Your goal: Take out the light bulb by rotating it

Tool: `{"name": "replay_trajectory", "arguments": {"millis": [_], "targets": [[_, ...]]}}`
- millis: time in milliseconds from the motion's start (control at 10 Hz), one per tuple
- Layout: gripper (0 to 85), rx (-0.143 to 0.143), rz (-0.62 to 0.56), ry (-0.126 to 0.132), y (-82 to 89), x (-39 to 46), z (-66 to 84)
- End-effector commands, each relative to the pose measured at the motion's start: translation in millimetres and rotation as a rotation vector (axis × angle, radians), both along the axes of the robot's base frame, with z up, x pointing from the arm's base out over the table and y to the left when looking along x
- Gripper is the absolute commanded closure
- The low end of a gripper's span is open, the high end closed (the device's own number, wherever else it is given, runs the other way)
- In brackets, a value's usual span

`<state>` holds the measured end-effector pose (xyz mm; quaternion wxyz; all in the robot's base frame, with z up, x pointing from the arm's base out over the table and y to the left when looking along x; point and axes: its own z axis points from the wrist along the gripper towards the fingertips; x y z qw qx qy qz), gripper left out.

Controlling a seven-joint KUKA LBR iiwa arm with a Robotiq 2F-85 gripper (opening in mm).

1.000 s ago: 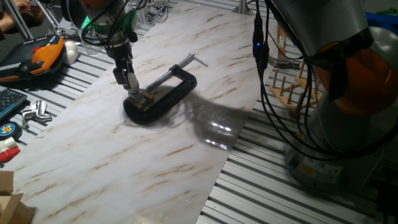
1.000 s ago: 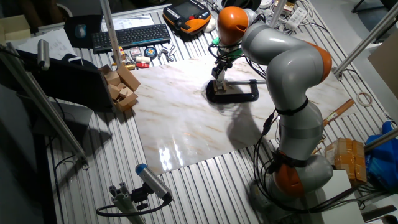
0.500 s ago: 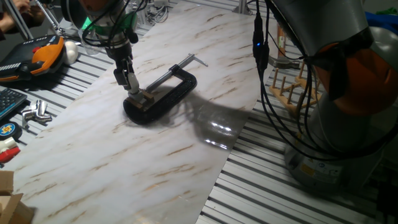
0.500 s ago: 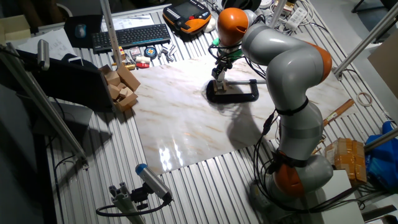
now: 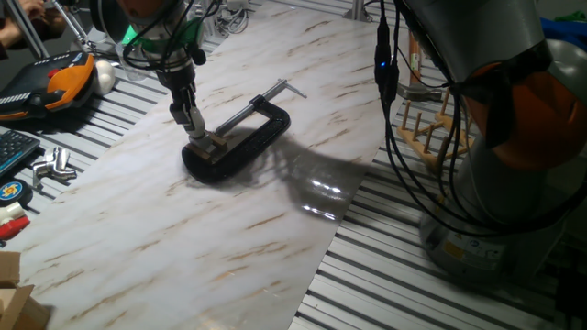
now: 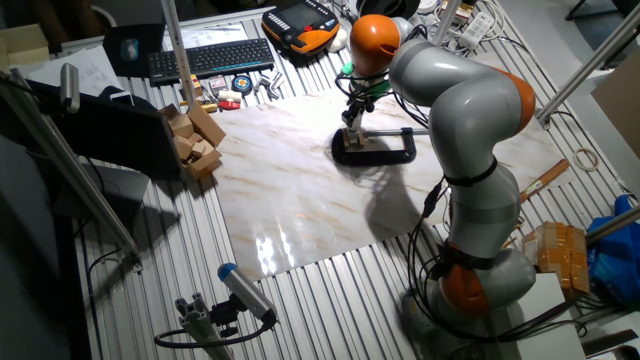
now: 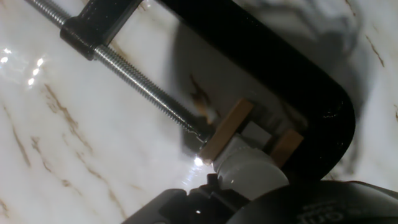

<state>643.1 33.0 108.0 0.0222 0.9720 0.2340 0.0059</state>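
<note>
Hand view shows the tool (image 7: 249, 193) clenched around the light bulb (image 7: 249, 173), whose white glass fills the gap between the dark fingers; its base sits in the wooden socket block (image 7: 227, 129) held by the black C-clamp (image 7: 311, 81), near the middle of the worktop's far edge. Against the earlier frames almost nothing has shifted: in one fixed view the tool (image 5: 195, 128) stands at the same spot over the clamp (image 5: 248, 137). I judge the unscrewing is under way, with the bulb not yet free.

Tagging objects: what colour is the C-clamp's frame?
Black; the C-clamp shows best in the hand view.
</note>
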Motion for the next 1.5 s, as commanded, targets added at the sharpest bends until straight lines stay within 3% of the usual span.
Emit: {"name": "replay_trajectory", "arguments": {"millis": [0,100,200,300,800,1100,1400], "targets": [[51.0,-0.004,0.006,-0.001,-0.1,0.0,0.2],[68.0,-0.006,0.010,-0.004,0.0,-0.2,0.7],[68.0,-0.012,0.017,-0.009,0.1,-0.3,1.6],[85.0,-0.015,0.024,-0.011,0.1,-0.5,2.4],[85.0,-0.006,0.078,-0.015,0.5,-0.8,4.8],[85.0,0.002,0.120,-0.032,0.6,-0.9,4.7],[85.0,0.002,0.145,-0.024,0.5,-0.8,4.6]]}}
